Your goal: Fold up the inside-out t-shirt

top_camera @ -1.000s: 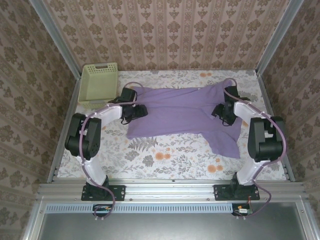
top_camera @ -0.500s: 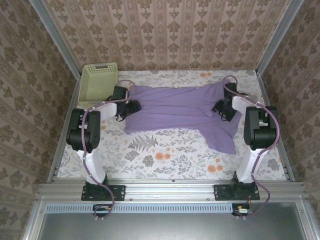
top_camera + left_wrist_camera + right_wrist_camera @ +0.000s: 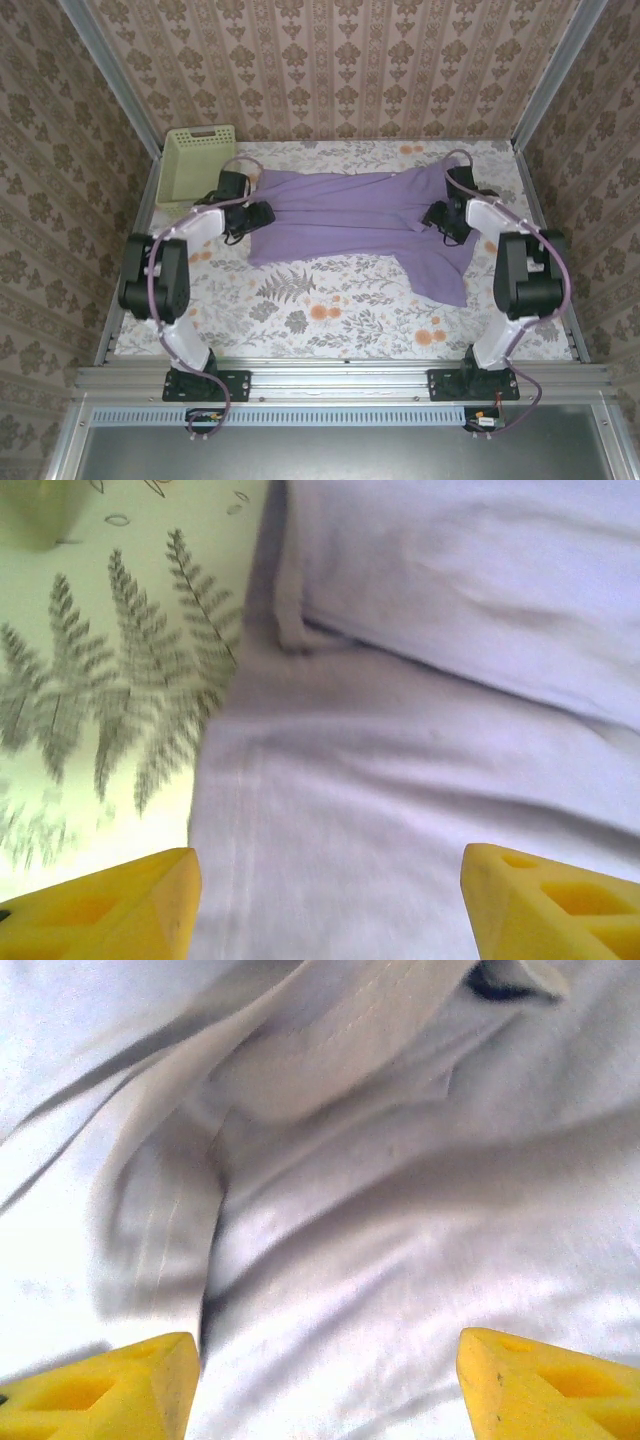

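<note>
Lavender-purple t-shirt [image 3: 360, 215] lies spread across far half of worktop, wrinkled, mostly flat, long axis left to right; one part trails toward near right corner, left edge folded over.

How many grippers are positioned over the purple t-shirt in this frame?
2. The left gripper hangs open over the t-shirt's left edge, near the basket; the right gripper hangs open over its right end.

The inside-out t-shirt [image 3: 350, 215] is soft purple cloth, matt and wrinkly, with stitched seams. The bench [image 3: 330, 310] has a smooth cover printed with flowers. The basket [image 3: 195, 165] is pale green plastic. The left gripper [image 3: 330, 900] has smooth yellow plastic fingers [image 3: 120, 910]. The near rail [image 3: 340, 378] is dull grey metal.
</note>
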